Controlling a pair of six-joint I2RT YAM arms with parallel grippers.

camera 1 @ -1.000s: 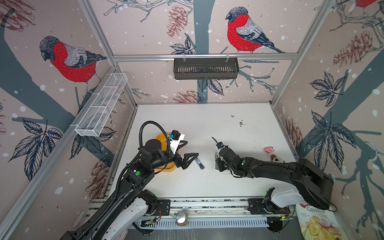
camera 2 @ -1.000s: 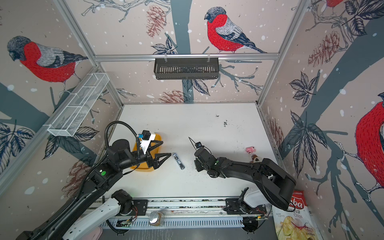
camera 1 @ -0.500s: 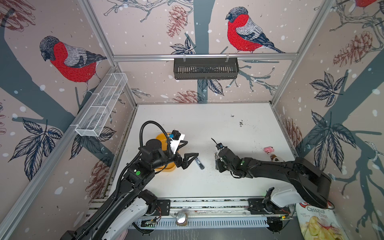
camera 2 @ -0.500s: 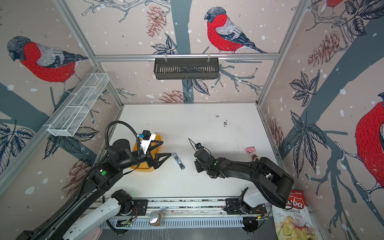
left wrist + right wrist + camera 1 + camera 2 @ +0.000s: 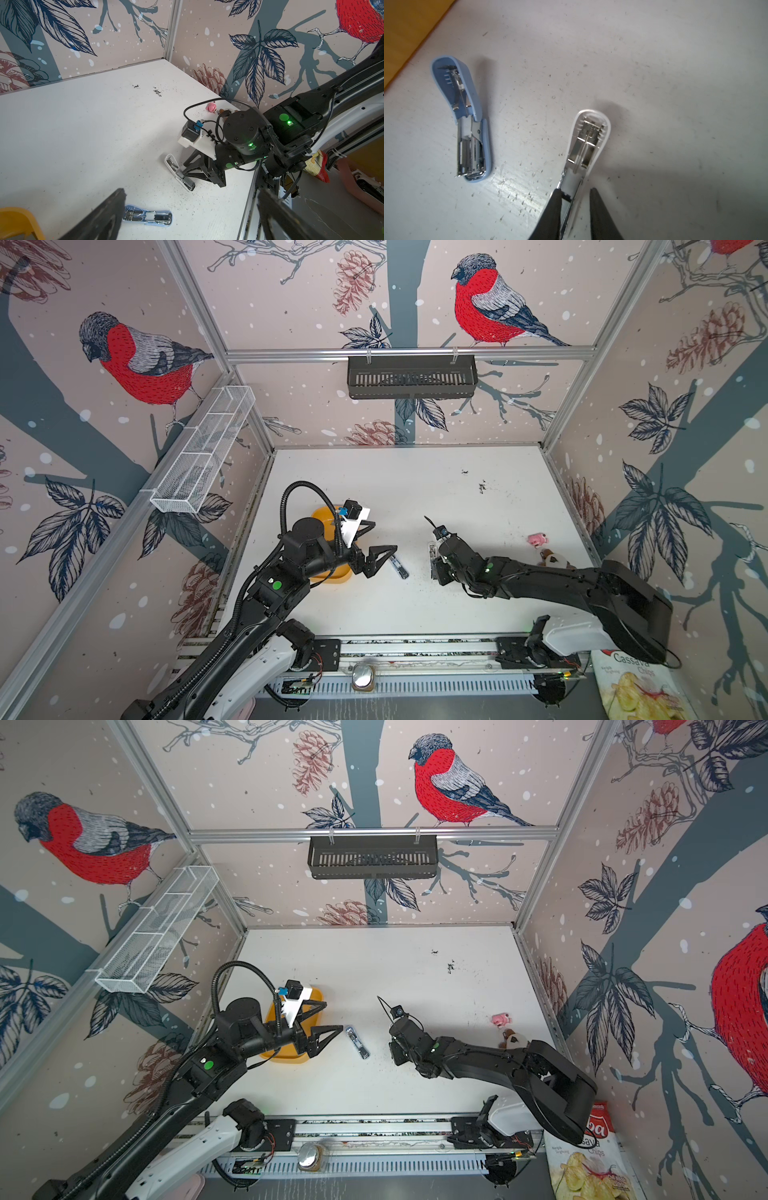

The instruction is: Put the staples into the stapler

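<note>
We see the left gripper spread wide and holding nothing, reaching to the right from above the right edge of the yellow tray, which sits at the left of the white table. The left arm covers most of the tray, so we cannot tell where the staples lie. Just right of that gripper's tips a blue stapler lies folded open and flat on the table, its metal parts facing up. In the top views it runs from far-left to near-right, between the two grippers. To its right, near but apart from it, we find a white stapler, also folded open and flat, its cover pointing toward the far side. The right gripper comes in low from the near right with its fingers drawn in narrowly. They stand one on each side of the white stapler's base half, pinching it. One finger lies against the metal channel and the other sits just beside the white rim. Farther right, near the right wall, a small pink toy and a brown one sit close together, well apart from both staplers. We also note dark specks on the table toward the far side.
</note>
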